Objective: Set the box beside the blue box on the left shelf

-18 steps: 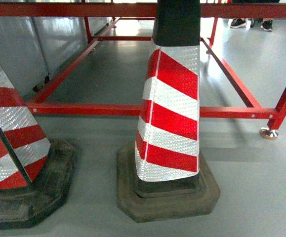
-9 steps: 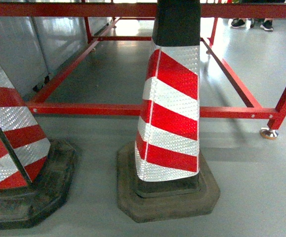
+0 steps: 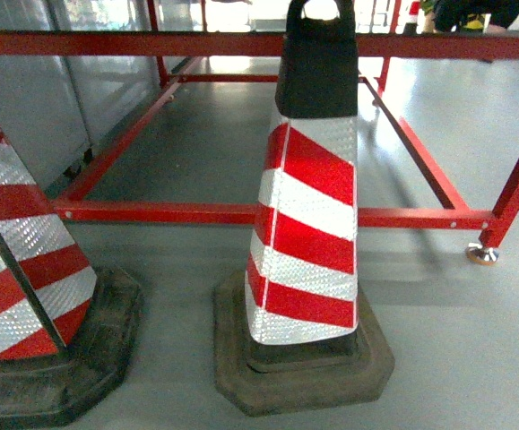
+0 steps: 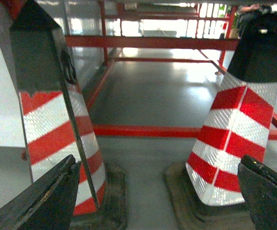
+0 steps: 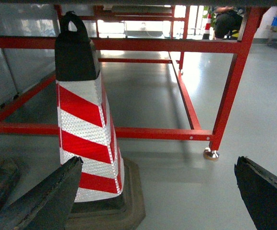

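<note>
The box is nowhere to be seen, so neither claw is nearer; the left gripper (image 4: pixel 157 201) and right gripper (image 5: pixel 160 201) both hang wide apart, holding nothing, facing a striped cone (image 3: pixel 308 224).

No text, label, brand, number or sign is being shown legibly in any of the views; only plain red and white reflective stripes are being displayed on the traffic cone (image 3: pixel 306 237) and on the second cone (image 3: pixel 17 260) at the left, and nothing written is being carried by the red metal frame (image 3: pixel 241 215) or by the grey floor (image 3: pixel 474 358)
</note>
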{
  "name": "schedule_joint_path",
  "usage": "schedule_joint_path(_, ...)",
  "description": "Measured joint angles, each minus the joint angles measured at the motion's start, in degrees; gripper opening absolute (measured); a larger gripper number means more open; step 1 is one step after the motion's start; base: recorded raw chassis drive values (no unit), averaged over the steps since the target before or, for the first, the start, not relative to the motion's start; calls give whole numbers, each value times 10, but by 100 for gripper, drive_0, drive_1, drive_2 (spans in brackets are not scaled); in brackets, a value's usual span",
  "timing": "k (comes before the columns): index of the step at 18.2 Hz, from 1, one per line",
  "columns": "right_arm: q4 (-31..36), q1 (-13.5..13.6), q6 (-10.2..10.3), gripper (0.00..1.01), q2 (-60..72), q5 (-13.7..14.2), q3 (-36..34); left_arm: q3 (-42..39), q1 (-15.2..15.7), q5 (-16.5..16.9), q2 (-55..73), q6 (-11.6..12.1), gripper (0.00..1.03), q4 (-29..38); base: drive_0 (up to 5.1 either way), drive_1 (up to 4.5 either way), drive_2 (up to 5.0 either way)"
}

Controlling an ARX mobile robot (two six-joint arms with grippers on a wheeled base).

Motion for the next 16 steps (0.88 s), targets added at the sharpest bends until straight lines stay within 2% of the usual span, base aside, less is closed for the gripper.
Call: schedule_joint_path(16,1,0,-3,98,0,0,0,0,0,1,0,0,98,0,0,0,0)
